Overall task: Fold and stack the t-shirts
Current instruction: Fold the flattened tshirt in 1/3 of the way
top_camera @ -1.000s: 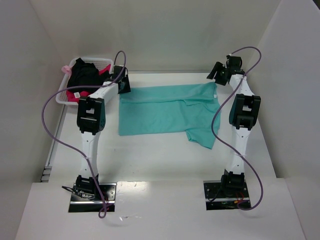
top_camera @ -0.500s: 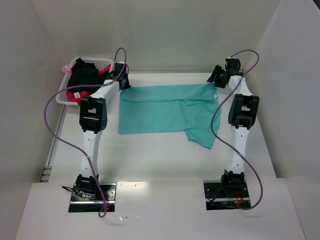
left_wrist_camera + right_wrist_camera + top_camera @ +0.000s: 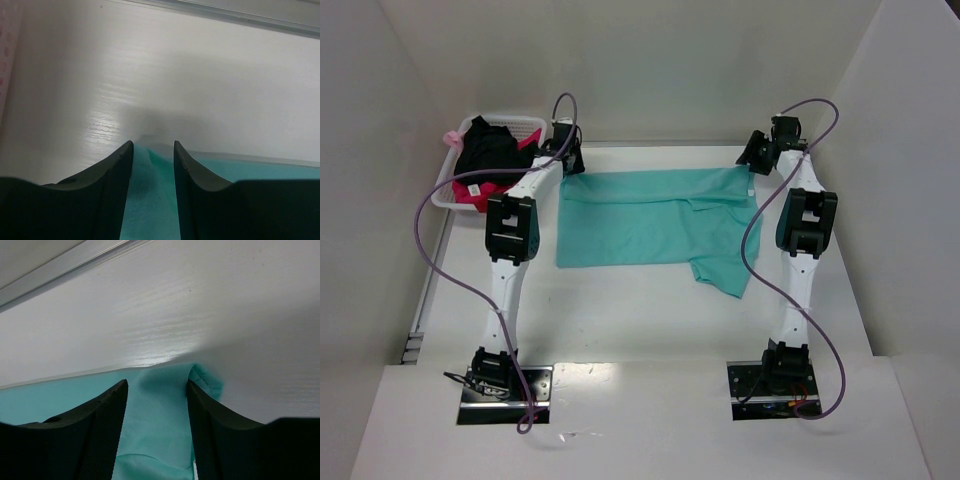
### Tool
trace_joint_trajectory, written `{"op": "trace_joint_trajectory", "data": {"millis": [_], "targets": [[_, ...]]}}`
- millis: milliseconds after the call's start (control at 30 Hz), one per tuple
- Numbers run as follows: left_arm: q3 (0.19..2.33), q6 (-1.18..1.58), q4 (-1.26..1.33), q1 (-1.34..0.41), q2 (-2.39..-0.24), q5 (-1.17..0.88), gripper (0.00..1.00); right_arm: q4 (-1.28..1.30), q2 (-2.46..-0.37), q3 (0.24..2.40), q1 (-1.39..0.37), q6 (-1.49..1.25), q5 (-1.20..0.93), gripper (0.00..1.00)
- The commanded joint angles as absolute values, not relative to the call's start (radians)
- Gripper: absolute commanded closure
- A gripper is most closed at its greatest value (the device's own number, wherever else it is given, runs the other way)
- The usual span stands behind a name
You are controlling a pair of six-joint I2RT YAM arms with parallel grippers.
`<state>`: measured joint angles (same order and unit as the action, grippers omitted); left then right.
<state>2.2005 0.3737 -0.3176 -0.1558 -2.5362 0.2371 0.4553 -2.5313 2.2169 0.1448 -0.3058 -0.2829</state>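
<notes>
A teal-green t-shirt [image 3: 650, 220] lies spread flat on the white table, one sleeve sticking out at its near right. My left gripper [image 3: 570, 160] is down at its far left corner; in the left wrist view the jaws [image 3: 153, 145] stand open, a ridge of the teal cloth [image 3: 150, 200] between them. My right gripper [image 3: 752, 152] is at the far right corner, jaws [image 3: 157, 382] open astride the teal cloth [image 3: 155, 425], whose hemmed corner curls up by the right finger. A black t-shirt [image 3: 485, 150] and a pink-red one [image 3: 470, 197] lie in the basket.
The white lattice basket [image 3: 442, 188] stands at the far left of the table, close to my left arm. White walls enclose the table at the back and on both sides. A metal rail runs along the table's far edge [image 3: 75, 262].
My left gripper has slid a little away, onto the shirt's far left corner. My right gripper has settled onto the far right corner, its jaws narrowing.
</notes>
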Motion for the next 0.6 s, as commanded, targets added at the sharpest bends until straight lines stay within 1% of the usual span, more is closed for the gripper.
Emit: {"op": "trace_joint_trajectory", "data": {"millis": [0,167,200,300,333,400,433,533,567], "targets": [[2.256,0.39,-0.35,-0.16,-2.556,0.285,0.53,0.468,-2.559,2.284,0.152,-0.305,-0.272,0.44],[2.201,0.419,-0.383,-0.178,-2.49,0.389,0.52,0.468,-2.559,2.284,0.152,-0.305,-0.272,0.48],[2.178,0.419,-0.383,-0.178,-2.473,0.405,0.54,0.468,-2.559,2.284,0.152,-0.305,-0.272,0.51],[2.091,0.442,-0.359,-0.178,-2.415,0.46,0.59,0.468,-2.568,2.295,0.152,-0.305,-0.272,0.58],[2.07,0.451,-0.345,-0.178,-2.395,0.46,0.59,0.468,-2.577,2.304,0.152,-0.305,-0.272,0.63],[2.042,0.46,-0.333,-0.178,-2.384,0.469,0.61,0.468,-2.577,2.304,0.152,-0.314,-0.262,0.67],[2.03,0.46,-0.333,-0.178,-2.384,0.469,0.62,0.477,-2.577,2.304,0.152,-0.314,-0.262,0.74],[2.029,0.469,-0.333,-0.178,-2.384,0.482,0.62,0.477,-2.577,2.304,0.161,-0.314,-0.262,0.79],[2.029,0.469,-0.333,-0.178,-2.384,0.482,0.62,0.477,-2.577,2.304,0.161,-0.324,-0.262,0.83]]}}
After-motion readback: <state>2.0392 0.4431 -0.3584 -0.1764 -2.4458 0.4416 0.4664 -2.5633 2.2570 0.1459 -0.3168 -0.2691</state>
